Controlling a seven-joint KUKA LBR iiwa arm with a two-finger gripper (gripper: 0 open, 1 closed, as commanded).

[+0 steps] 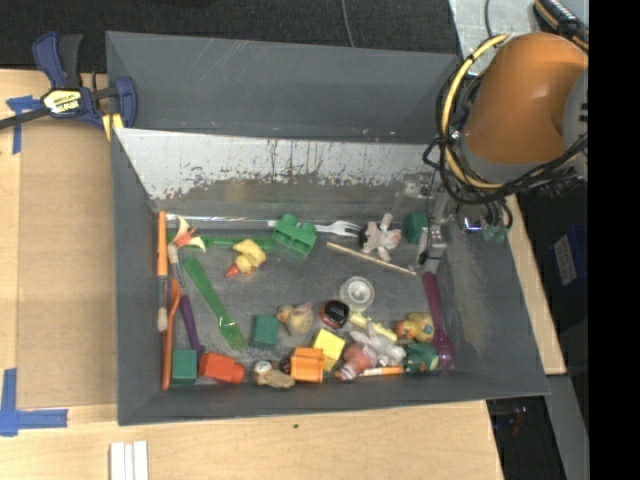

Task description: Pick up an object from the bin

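End effector [432, 240] low at bin's [300, 88] back right | grip state: cannot tell | small teal piece [415, 226] just left | purple stick [436, 320] lies lengthwise toward the front

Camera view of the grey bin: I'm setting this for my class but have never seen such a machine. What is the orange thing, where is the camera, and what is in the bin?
The single camera looks down on a grey metal bin from above, slightly sideways. The orange dome is a cover on a robot arm reaching in from the right. Its gripper hangs near the bin's back right, beside a small white figure and a thin wooden stick; whether it holds anything I cannot tell. Also inside: a green block, a yellow duck, a green spoon, and a heap of small toys along the front.
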